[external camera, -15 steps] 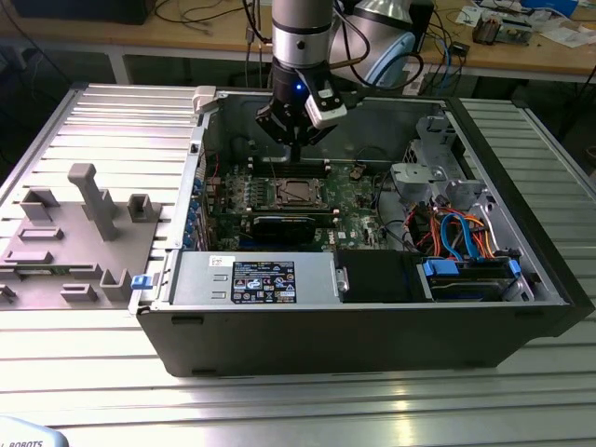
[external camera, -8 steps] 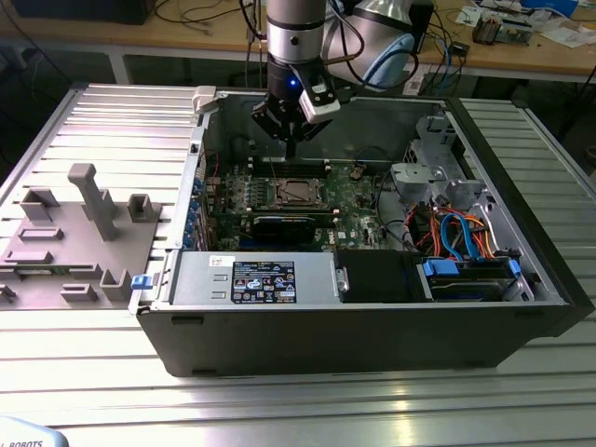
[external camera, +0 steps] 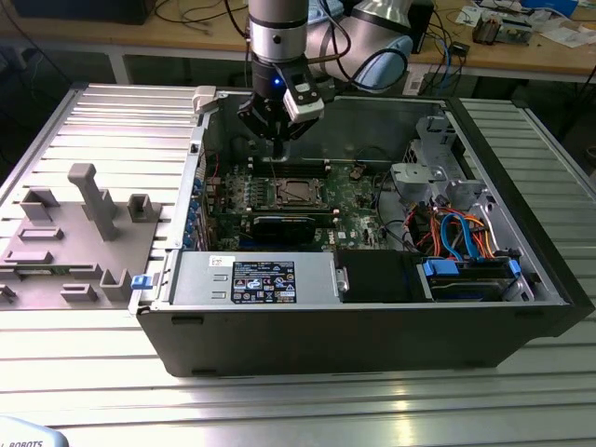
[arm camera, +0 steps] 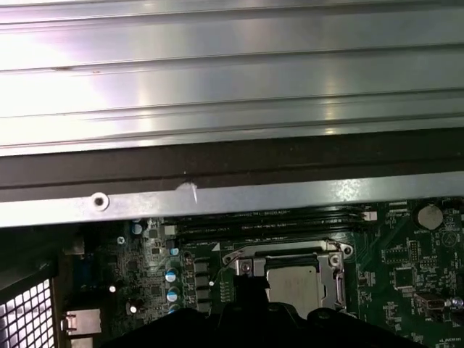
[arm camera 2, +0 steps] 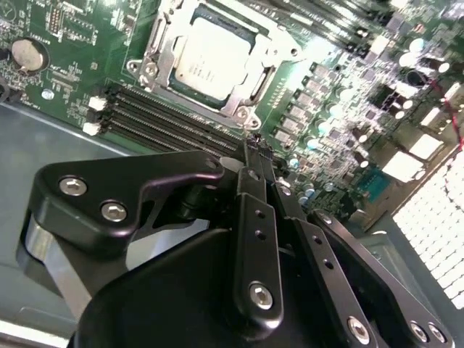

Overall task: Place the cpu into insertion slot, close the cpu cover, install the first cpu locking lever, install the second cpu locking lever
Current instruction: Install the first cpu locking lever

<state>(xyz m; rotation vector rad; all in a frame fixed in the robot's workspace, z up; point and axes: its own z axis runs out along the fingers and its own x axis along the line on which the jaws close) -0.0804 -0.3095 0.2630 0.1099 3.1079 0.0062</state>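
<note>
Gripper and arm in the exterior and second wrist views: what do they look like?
The arm has silver-grey tube sections, a black joint band and a small blue light, with black cables looped behind. The gripper is matte black, with slim bolted finger links and silver screw heads.

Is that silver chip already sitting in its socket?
Yes. The cpu lies flat inside the insertion slot, with the cpu cover framing it.

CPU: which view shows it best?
The second wrist view: the cpu sits large and unobstructed in its socket. In the first wrist view it is partly cut off by the gripper; in the exterior view it is tiny.
</note>
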